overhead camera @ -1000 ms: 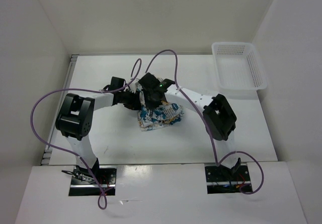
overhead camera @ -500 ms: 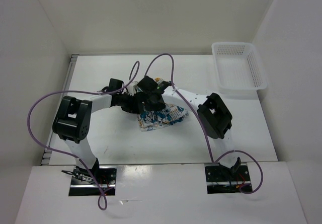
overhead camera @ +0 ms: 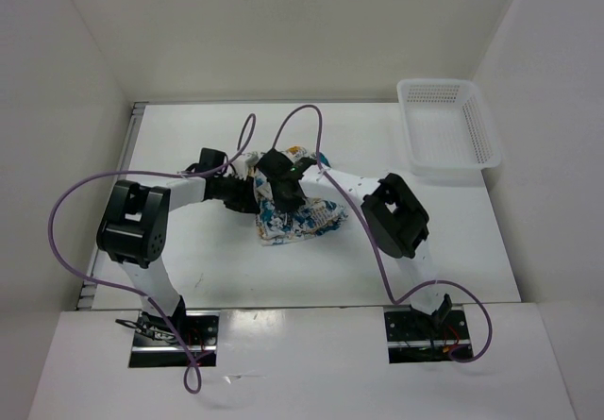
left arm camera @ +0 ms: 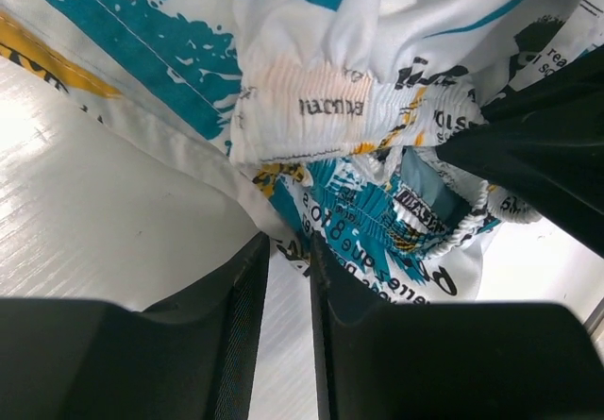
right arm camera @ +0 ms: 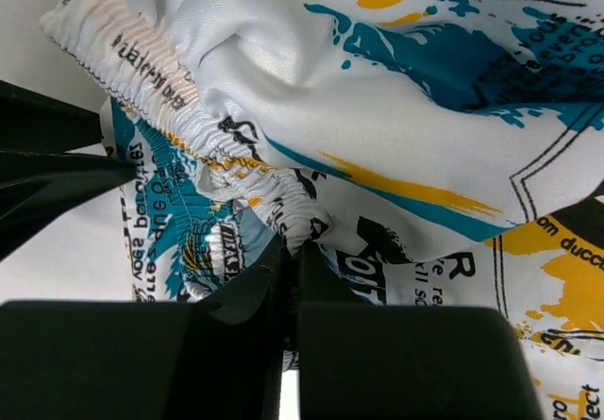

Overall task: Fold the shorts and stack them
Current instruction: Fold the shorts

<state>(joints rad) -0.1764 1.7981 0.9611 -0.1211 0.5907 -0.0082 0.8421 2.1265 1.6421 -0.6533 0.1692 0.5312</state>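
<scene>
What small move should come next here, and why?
The left gripper and right gripper each look pinched on the shorts, close together, with the cloth bunched on the table. I'd probably draw them apart to stretch the waistband flat before folding.

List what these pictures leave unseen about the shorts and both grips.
- Top external: both grippers' fingertips, hidden beneath the black wrist housings over the shorts.
- Left wrist: whether the left gripper pinches the hem; its fingers cover the contact.
- Right wrist: the shorts' outline, cut off at the top, right and bottom; the right gripper is shut on the waistband.
- Top external: the lettering, too small.
</scene>
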